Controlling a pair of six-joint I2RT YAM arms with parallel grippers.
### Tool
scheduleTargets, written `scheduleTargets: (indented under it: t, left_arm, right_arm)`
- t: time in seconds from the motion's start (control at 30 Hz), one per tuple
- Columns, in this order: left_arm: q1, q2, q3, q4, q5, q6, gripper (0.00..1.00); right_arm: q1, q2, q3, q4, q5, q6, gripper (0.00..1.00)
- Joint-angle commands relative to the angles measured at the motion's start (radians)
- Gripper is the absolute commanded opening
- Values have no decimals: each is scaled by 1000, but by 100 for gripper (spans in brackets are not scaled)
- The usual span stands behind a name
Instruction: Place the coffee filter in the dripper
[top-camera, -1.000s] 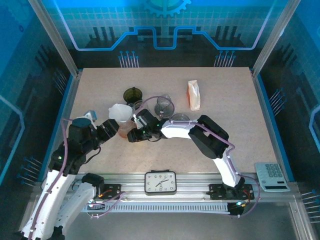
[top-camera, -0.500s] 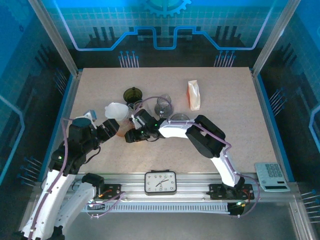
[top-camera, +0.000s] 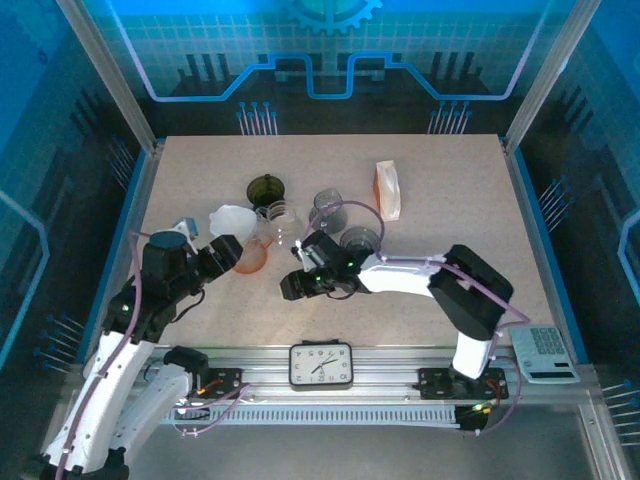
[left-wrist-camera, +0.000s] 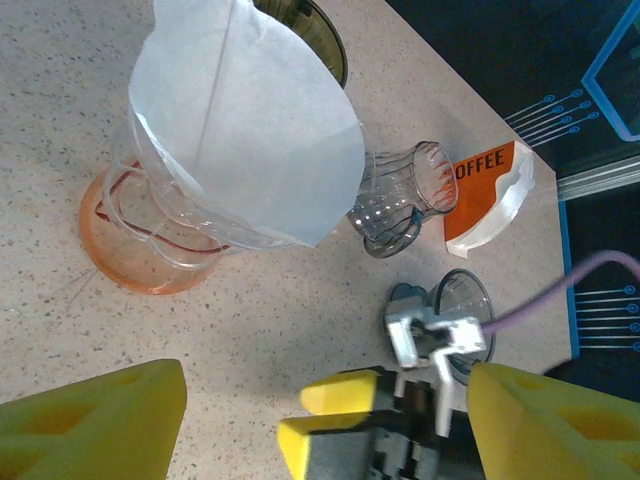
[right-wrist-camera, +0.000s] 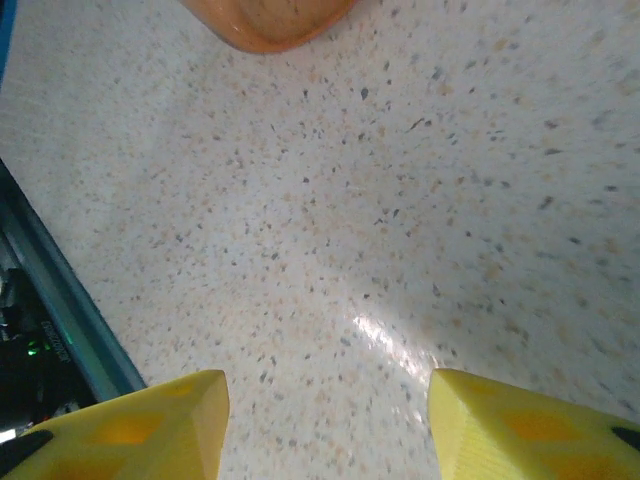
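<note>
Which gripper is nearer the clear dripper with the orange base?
Left. The left gripper sits close beside the clear orange-based dripper, on its left; the right gripper is farther off, to its right and nearer the arm bases.

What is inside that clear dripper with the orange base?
A white paper filter sits in the dripper, leaning and sticking out above its rim. Anything beneath the paper is covered.

The top external camera looks down from above and behind the near edge, far enough to take in the whole table (top-camera: 450, 220). The left wrist camera tilts down close over the dripper (left-wrist-camera: 140, 260). The right wrist camera faces the tabletop even closer; all 3 share the dripper's orange base
</note>
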Motion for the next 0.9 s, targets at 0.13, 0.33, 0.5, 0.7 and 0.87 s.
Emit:
scheduleTargets:
  t: [0.13, 0.33, 0.5, 0.7, 0.87]
  left_arm:
    - [8, 19, -30, 58, 49, 6, 80]
    - [8, 18, -49, 66, 50, 7, 89]
    - [8, 7, -54, 59, 57, 17, 99]
    - [8, -14, -74, 62, 60, 14, 99]
    - [9, -14, -84, 60, 62, 10, 99]
  right_arm:
    - [-45, -156, 78, -181, 170, -98, 59]
    - [-105, -6, 377, -345, 221, -208, 59]
    - [-157, 181, 644, -460, 238, -290, 59]
    - [-184, 380, 900, -570, 263, -352, 59]
    - [-192, 480, 1011, -627, 301, -375, 56]
